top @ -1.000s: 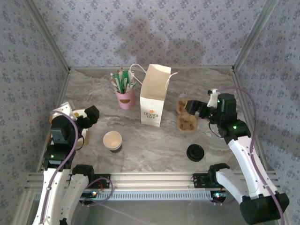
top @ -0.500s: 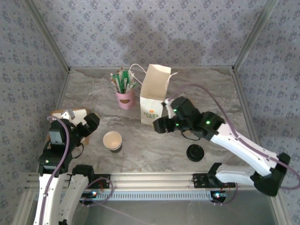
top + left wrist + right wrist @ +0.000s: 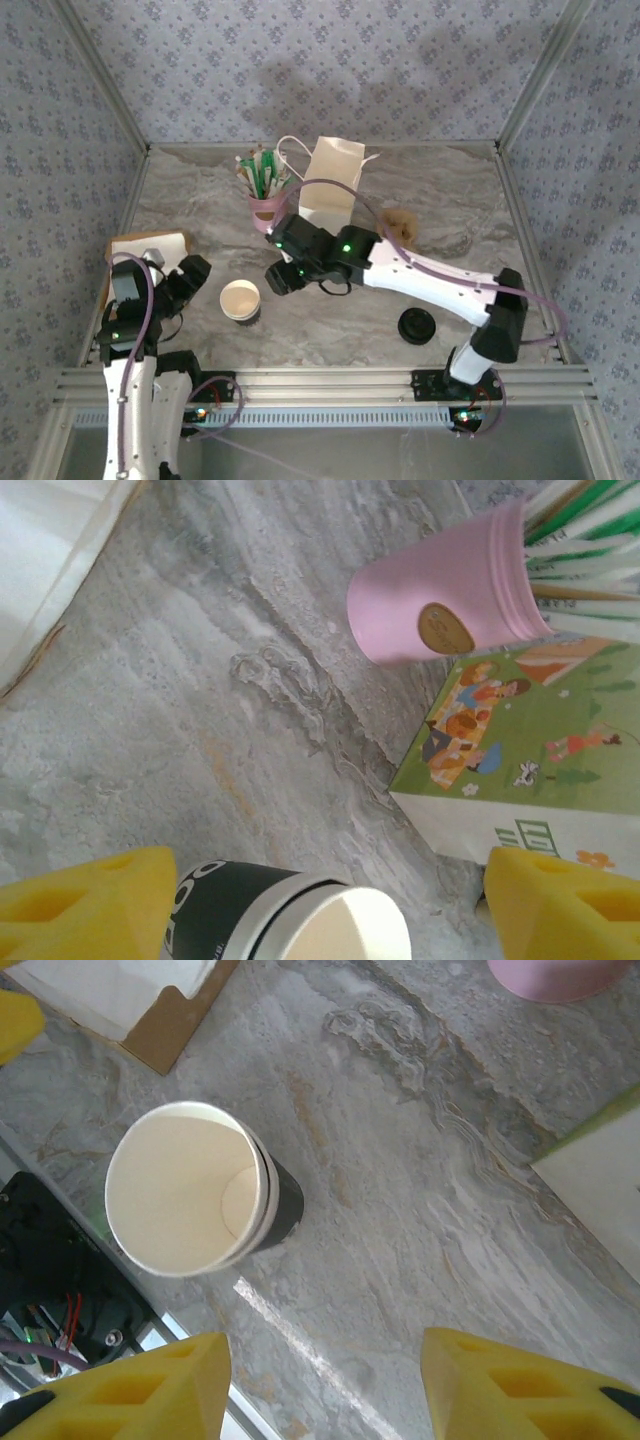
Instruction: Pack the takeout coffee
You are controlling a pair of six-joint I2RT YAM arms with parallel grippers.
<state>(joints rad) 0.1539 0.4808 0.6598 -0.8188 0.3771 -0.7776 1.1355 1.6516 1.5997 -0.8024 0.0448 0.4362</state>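
Cup (image 3: 185, 1188) open-topped — overhead, black lid (image 3: 416, 326) lies apart.

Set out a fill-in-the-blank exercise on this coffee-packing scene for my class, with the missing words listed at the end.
1. The paper cup stands upright with no ____ on it.
2. In the top view, the loose black lid lies to the ____ of the paper cup.
3. The right end effector, near the paper cup, has its jaws ____.
4. The cup of sticks beside the white bag is coloured ____.

Missing words: lid; right; open; pink.
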